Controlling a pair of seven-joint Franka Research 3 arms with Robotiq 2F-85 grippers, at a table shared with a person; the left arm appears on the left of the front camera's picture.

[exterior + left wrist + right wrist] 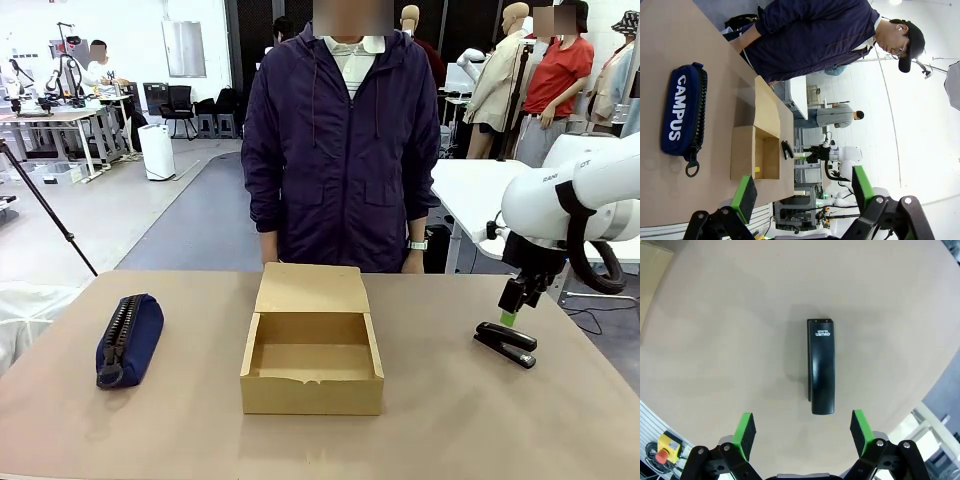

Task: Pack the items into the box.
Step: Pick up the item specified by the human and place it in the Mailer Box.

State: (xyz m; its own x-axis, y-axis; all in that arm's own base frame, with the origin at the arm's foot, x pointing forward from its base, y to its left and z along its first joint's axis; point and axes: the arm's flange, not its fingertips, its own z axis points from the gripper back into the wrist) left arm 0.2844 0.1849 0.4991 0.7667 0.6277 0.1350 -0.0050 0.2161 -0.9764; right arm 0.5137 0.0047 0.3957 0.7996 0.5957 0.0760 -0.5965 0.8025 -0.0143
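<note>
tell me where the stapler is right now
In the front view the stapler lies on the table at the robot's right, apart from the box, just beneath the open right gripper.

this is a robotics lab or research workshop, set in a large open hall. a white robot arm (575, 195) reaches over a plain tan table (480, 420), and a yellow box with a red emergency-stop button (662, 450) shows just past the table's edge. behind the standing person (340, 150) the smooth grey floor (150, 215) runs wide, with white work tables (60, 118) loaded with equipment, black office chairs (182, 103), a black tripod leg (45, 205), a white floor unit (157, 152) and another person (103, 72) busy at a bench. plain white walls (130, 30) close the far end.
</note>
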